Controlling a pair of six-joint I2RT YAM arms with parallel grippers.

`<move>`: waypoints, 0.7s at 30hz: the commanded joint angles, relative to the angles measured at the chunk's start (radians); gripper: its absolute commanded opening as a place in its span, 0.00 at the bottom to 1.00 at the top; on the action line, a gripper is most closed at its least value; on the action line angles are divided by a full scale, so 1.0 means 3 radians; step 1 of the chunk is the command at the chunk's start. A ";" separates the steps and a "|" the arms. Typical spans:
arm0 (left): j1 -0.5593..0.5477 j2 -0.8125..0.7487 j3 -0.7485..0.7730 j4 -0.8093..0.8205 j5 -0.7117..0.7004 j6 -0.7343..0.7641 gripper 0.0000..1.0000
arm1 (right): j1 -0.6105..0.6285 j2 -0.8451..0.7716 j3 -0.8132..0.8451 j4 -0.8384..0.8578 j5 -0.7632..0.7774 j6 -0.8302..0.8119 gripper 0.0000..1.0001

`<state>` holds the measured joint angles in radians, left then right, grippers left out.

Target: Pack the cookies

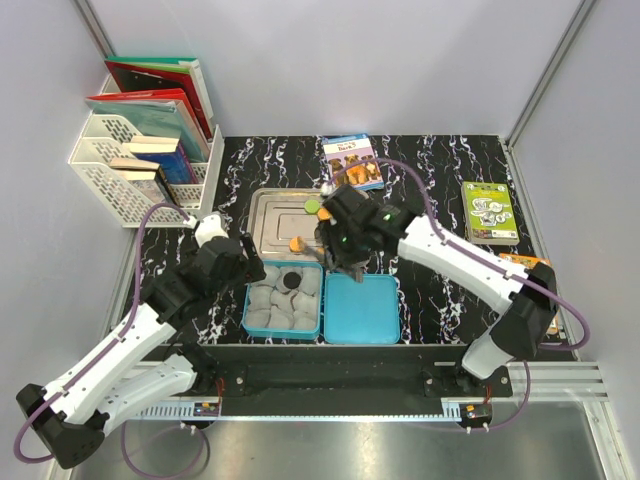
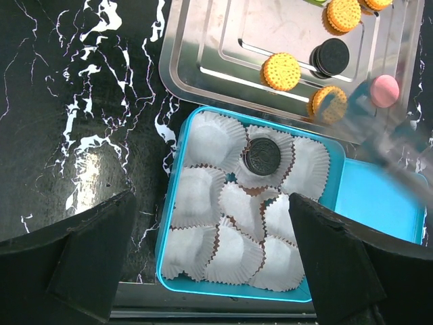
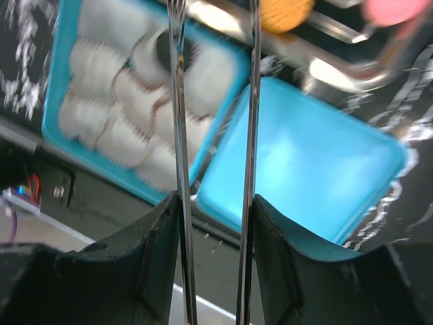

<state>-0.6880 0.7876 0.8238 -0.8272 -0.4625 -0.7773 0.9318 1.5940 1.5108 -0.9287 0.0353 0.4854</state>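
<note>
Several cookies lie on the steel tray: orange ones, a black one and a pink one. One black cookie sits in a paper cup inside the blue box. My left gripper hangs open by the box's back left corner, holding nothing. My right gripper is shut on metal tongs, whose two blades stand apart with nothing between them. In the top view the right gripper is above the tray's near edge, beside an orange cookie.
The blue lid lies right of the box. A white file rack with books stands at the back left. A booklet lies behind the tray and a green one at the right.
</note>
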 commanded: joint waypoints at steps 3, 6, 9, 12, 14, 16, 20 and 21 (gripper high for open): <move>0.0008 -0.0012 -0.0046 0.0160 0.0033 0.0024 0.99 | -0.0585 -0.0129 0.0087 0.0017 0.0067 -0.0227 0.49; 0.0008 -0.0017 -0.0051 0.0170 0.0028 0.0034 0.99 | -0.0702 0.0009 0.0138 0.0038 0.0036 -0.0309 0.49; 0.0013 0.0033 -0.0051 0.0185 0.0033 0.0039 0.99 | -0.0779 0.0214 0.0230 0.0063 -0.0010 -0.0360 0.49; 0.0008 0.0074 -0.0051 0.0191 0.0038 0.0044 0.99 | -0.0830 0.0418 0.0348 0.0094 -0.0061 -0.0391 0.50; 0.0008 0.0085 -0.0056 0.0196 0.0038 0.0050 0.99 | -0.0841 0.0561 0.0445 0.0115 -0.0087 -0.0401 0.50; 0.0008 0.0090 -0.0067 0.0201 0.0033 0.0050 0.99 | -0.0851 0.0658 0.0511 0.0125 -0.0087 -0.0416 0.51; 0.0008 0.0090 -0.0062 0.0201 0.0033 0.0060 0.99 | -0.0912 0.0899 0.0675 0.0145 -0.0204 -0.0427 0.52; 0.0013 0.0090 -0.0067 0.0206 0.0028 0.0060 0.99 | -0.0922 0.0920 0.0691 0.0155 -0.0215 -0.0427 0.52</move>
<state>-0.6880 0.8154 0.8074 -0.8101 -0.4545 -0.7753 0.6743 1.8488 1.6489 -0.9131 0.0071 0.3786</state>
